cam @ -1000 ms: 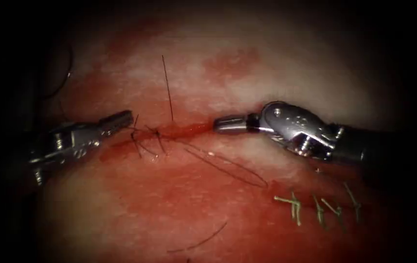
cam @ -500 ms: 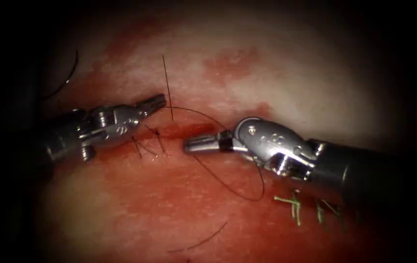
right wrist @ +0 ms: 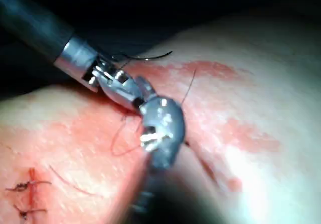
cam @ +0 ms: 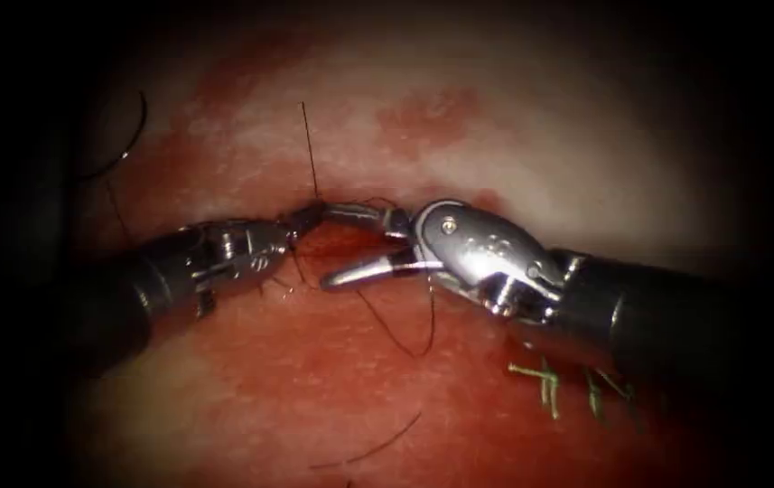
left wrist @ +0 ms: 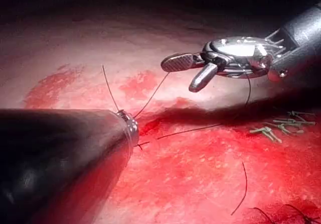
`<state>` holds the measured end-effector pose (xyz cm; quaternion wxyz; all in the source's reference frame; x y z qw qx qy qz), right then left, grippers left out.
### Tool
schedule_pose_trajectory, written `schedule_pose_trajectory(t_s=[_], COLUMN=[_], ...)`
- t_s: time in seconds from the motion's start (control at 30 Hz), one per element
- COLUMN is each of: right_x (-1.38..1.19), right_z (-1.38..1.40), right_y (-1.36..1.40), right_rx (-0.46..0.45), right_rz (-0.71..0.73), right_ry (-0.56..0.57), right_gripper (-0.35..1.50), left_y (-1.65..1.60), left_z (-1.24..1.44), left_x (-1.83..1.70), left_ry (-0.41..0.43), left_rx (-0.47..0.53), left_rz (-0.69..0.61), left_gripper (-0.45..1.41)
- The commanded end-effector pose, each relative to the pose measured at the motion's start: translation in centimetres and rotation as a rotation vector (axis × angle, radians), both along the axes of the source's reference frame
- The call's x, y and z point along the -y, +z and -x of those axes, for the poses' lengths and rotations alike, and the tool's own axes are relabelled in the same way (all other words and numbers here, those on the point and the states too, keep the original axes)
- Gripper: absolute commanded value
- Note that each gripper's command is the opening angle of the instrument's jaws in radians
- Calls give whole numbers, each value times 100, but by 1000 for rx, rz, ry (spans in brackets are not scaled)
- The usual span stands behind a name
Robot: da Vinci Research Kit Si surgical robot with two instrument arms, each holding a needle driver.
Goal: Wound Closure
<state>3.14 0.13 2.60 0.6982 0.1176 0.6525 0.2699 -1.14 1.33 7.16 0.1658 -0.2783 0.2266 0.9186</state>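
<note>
My left tool [cam: 307,217] comes in from the left with its jaws shut on the dark thread [cam: 405,339] at the left end of the cut [cam: 350,242]. Tip to tip with it, my right tool [cam: 325,247] holds its jaws wide open with nothing gripped. The thread hangs in a loop below the right tool's jaws. In the left wrist view the thread [left wrist: 150,96] runs from my left tool [left wrist: 128,123] up toward the open right tool [left wrist: 178,76]. A straight thread end [cam: 311,149] stands up from the stitch. A dark curved arc [cam: 129,136] lies far left; needle or thread, I cannot tell.
Several green stitches [cam: 545,380] close another cut at the lower right, partly under the right shaft. A loose piece of dark thread [cam: 377,445] lies on the tissue near the front. Red fluid [cam: 332,361] covers the tissue around the cut.
The left tool moved right to the cut's left end with the thread. The right tool moved left to meet it and opened its jaws; the thread loop now hangs under it.
</note>
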Motion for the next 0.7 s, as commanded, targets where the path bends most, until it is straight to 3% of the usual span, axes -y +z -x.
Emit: schedule_pose_trajectory(t_s=[0.03, 0.27, 0.5, 0.7], right_x=[-7, -13, -17, -12], right_z=[-8, -16, -26, -29], right_y=[4, 8, 17, 30], right_rx=[7, 39, 79, 183], right_rz=[1, 13, 16, 36], right_ry=[16, 75, 140, 107], right_gripper=[110, 126, 125, 121], left_y=[-1, -28, -48, -78], left_z=[5, 13, 22, 23], left_x=[1, 20, 36, 53], left_ry=[-4, -6, -7, -9], left_rx=[-7, -11, -7, -10], left_rz=[1, -3, -3, -6], left_gripper=[-45, -45, -45, -45])
